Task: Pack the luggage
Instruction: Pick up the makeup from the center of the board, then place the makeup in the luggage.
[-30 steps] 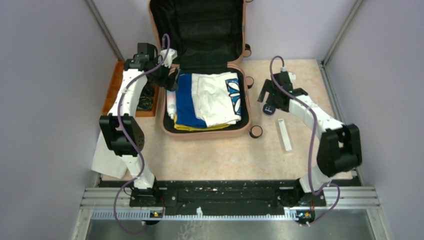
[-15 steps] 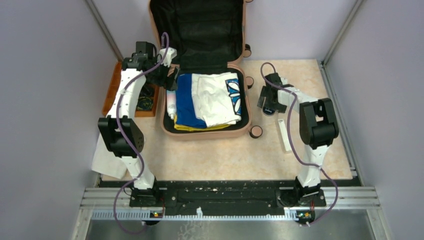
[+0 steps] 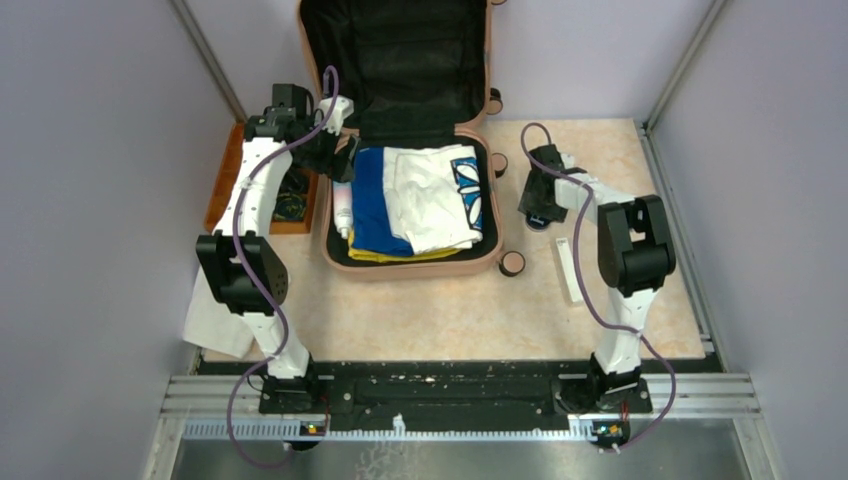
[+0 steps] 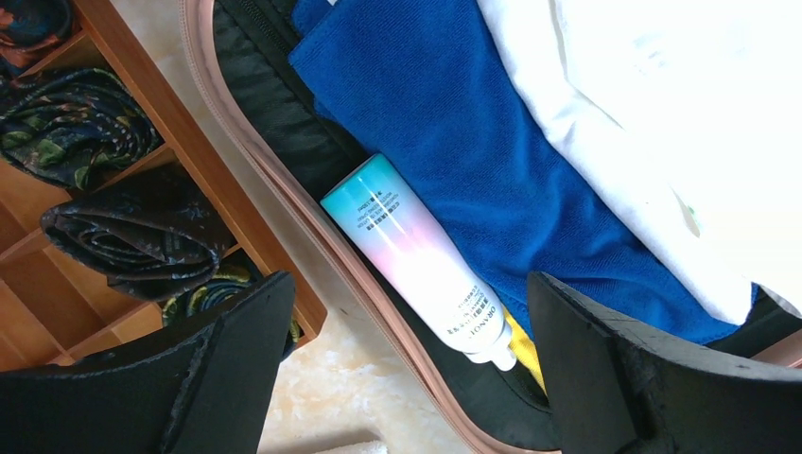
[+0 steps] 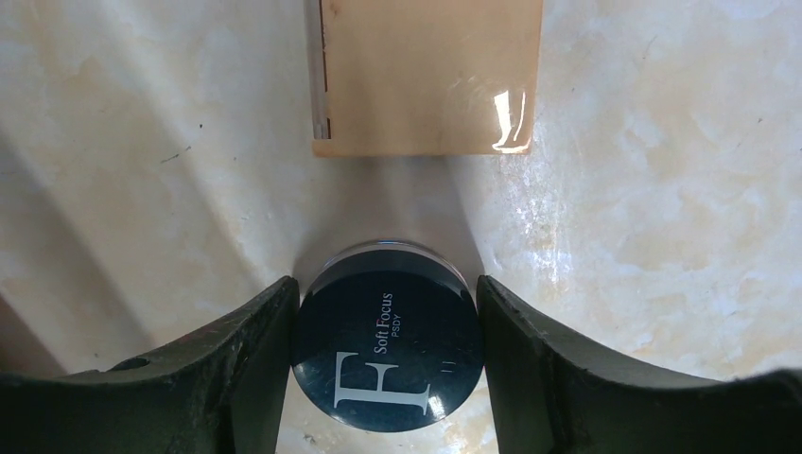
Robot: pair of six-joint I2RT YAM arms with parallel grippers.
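Luggage [image 3: 415, 266]: lies open at the back-centre of the worktop [image 3: 450, 320]. Its lid [image 3: 400, 50] stands up vs. the back wall and shows black lining. Wheels [image 3: 512, 263] are on its R side.
Inside: blue cloth [image 3: 372, 200] on the L, white cloth [image 3: 432, 195] w/ a blue print to the R and partly over it. A yellow cloth [image 3: 395, 256] shows under both at the near edge.
Tube [image 4: 416, 260]: pink-to-teal, lies in the luggage along the L wall, just beside the blue cloth.
L arm [image 3: 262, 180]: reaches over the L rim of the luggage.
L jaws: wide open, holding nothing. They hang above the tube and the rim w/o touching.
Tray [image 3: 228, 175]: wooden, w/ compartments, just beside the luggage on its L. Dark rolled cloths [image 4: 123, 232] lie in it.
R arm [image 3: 625, 250]: bent, wrist low over the worktop, R of the luggage.
R jaws: closed on the jar, fingers [image 5: 236, 378] against its two sides.
Jar [image 5: 388, 350]: round, black lid w/ white letters. It stands on the worktop, apart from the luggage.
Box [image 5: 426, 76]: pale, flat, on the worktop near the jar, not touching it.
Rag [image 3: 215, 320]: white, at the near-L edge of the worktop, partly behind the L arm.
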